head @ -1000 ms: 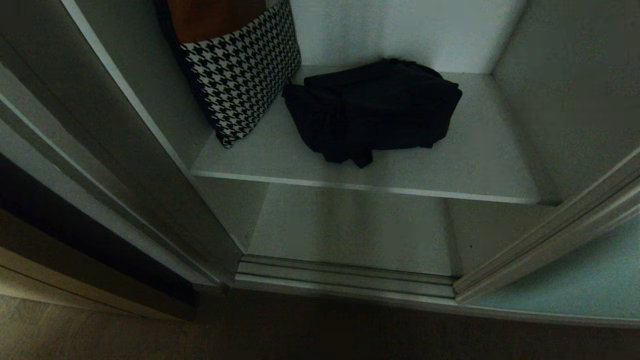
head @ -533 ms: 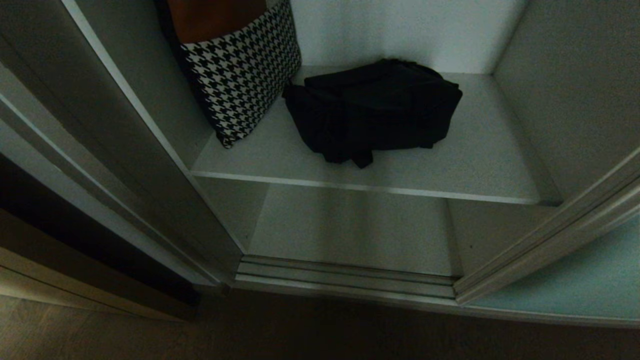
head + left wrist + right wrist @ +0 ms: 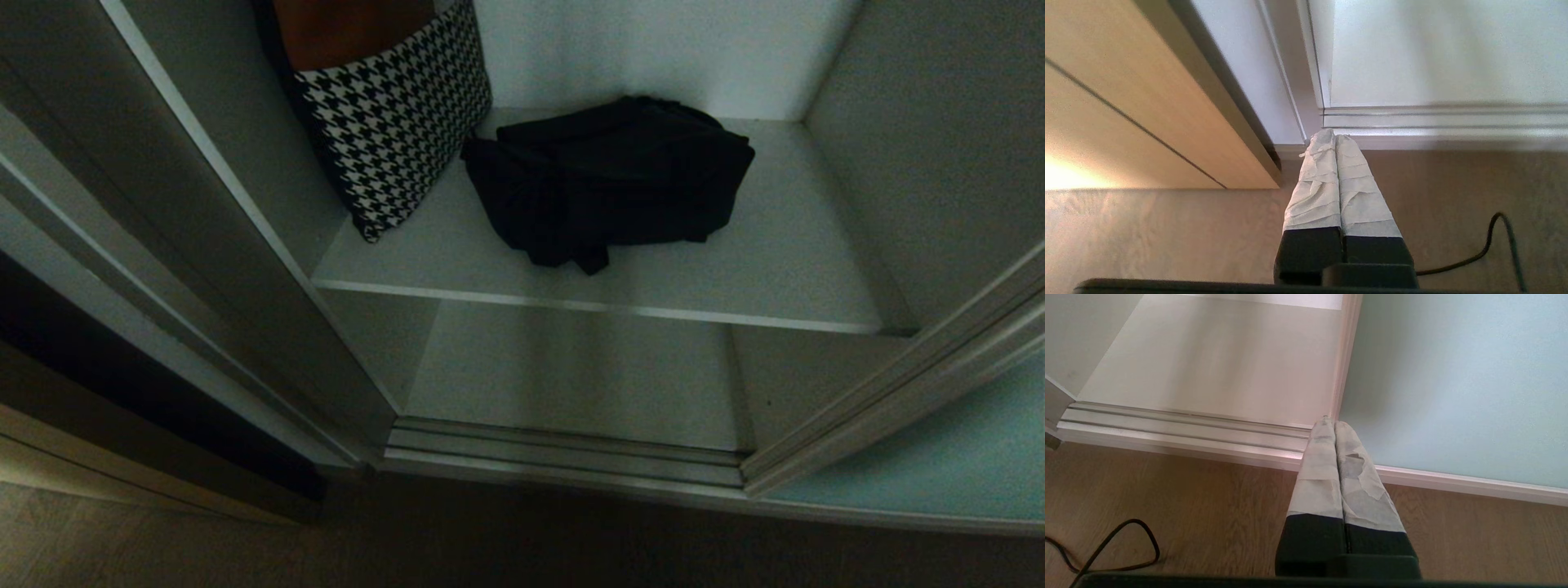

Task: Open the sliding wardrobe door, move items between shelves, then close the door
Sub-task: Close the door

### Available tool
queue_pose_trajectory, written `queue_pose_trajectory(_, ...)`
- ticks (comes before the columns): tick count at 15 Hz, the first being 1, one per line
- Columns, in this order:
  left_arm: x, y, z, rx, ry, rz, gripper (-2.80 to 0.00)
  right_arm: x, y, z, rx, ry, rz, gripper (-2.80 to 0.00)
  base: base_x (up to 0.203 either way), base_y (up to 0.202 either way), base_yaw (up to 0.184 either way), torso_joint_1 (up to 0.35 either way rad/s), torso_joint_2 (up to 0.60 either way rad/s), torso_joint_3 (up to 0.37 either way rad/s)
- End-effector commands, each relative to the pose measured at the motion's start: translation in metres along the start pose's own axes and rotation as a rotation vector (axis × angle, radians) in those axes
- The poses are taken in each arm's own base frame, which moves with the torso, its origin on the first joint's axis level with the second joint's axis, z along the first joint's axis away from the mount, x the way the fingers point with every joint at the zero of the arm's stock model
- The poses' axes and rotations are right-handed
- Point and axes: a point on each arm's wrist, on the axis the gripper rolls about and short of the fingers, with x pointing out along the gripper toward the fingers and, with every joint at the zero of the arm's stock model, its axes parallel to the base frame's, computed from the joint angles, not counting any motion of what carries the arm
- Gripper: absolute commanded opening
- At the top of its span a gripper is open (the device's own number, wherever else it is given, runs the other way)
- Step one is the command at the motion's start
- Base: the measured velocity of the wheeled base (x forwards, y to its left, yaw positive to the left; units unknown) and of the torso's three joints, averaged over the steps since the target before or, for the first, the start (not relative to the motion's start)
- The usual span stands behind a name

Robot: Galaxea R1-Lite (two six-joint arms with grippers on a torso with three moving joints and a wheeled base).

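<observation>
The wardrobe stands open. A crumpled black fabric item [image 3: 608,180] lies on the upper shelf [image 3: 784,278], beside a black-and-white houndstooth cloth [image 3: 392,114] leaning at its left end. The lower shelf [image 3: 571,376] below is bare. The frosted blue-green sliding door [image 3: 922,465] is slid to the right, and it also fills the upper right part of the right wrist view. My left gripper [image 3: 1335,139] hangs shut and empty above the floor near the wardrobe's left corner. My right gripper [image 3: 1334,424] is shut and empty, low by the door's edge. Neither arm shows in the head view.
A ridged silver floor track [image 3: 563,461] runs along the wardrobe's front. A beige wooden cabinet front [image 3: 1126,102] stands to the left. A black cable [image 3: 1114,543] lies on the wooden floor [image 3: 1208,506], and the cable [image 3: 1494,241] shows by the left gripper too.
</observation>
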Motion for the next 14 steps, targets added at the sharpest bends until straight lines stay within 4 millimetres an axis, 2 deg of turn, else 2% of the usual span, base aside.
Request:
queue_pose_trajectory(1, 0.0007, -0.0003, -0.0027, -0.037, 0.021, 0.0, -2.8, 0.0, 0.0, 0.0, 0.0, 0.0, -0.001, -2.8, 0.0, 0.0, 0.0, 0.0, 0.0, 0.0)
queue_pose_trajectory(14, 0.0007, -0.0003, -0.0026, -0.042, 0.02, 0.0, -2.8, 0.0, 0.0, 0.0, -0.003, -0.001, -0.001, -2.8, 0.0, 0.0, 0.0, 0.0, 0.0, 0.0)
